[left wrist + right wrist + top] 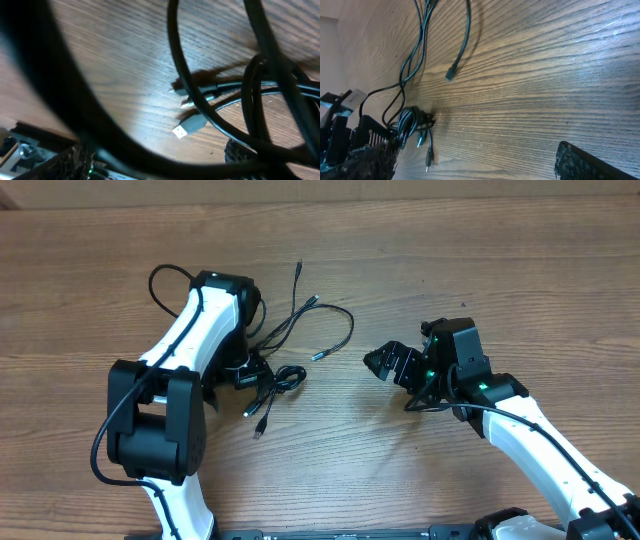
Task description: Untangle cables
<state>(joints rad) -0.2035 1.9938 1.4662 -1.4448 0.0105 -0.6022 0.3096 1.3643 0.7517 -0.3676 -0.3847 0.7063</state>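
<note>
The cables are thin black cords. A tight bundle point(278, 380) lies at table centre-left, and loose loops point(335, 315) run up and right from it to small plugs point(318, 355). My left gripper point(248, 370) points down at the bundle's left side. In the left wrist view its fingers point(62, 160) stand wide apart and open. Cable strands point(220, 90) and plugs point(192, 122) lie just ahead, and a blurred black cord crosses close to the lens. My right gripper point(385, 360) is open over bare wood, right of the cables. The right wrist view shows the bundle point(410, 122) beside its left finger point(367, 160).
The wooden table point(480, 280) stretches all round. The left arm's own thick black cable point(165, 275) loops at the back left. The right arm point(540, 440) reaches in from the lower right.
</note>
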